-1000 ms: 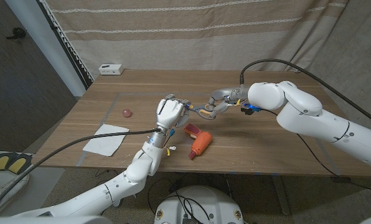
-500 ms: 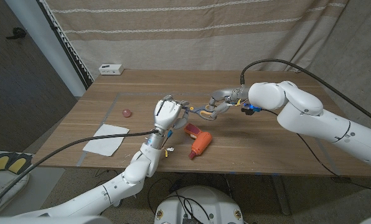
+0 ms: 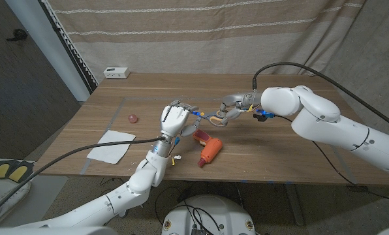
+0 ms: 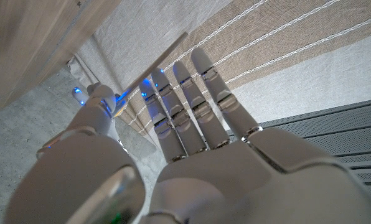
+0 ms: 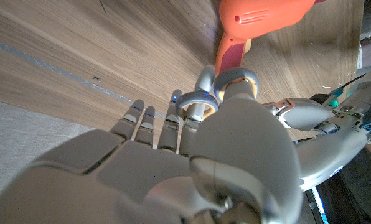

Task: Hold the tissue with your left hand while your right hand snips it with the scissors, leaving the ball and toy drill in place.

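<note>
Progress: early, no cut | our right hand point(image 3: 228, 112) grips scissors point(image 3: 214, 117) mid-table | our left hand point(image 3: 173, 120) raised, fingers closed on the scissors' blade end | tissue point(image 3: 110, 145) flat, well left, untouched | ball point(image 3: 132, 119) & toy drill point(image 3: 209, 147) in place

A lab — curtain backdrop point(image 3: 201, 32), tape-marked wooden table point(image 3: 273, 153).

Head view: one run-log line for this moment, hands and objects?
left hand: raised, fingers closed on the scissors' blade end | right hand: holds scissors | tissue: flat on table, untouched | ball, toy drill: in place
</note>
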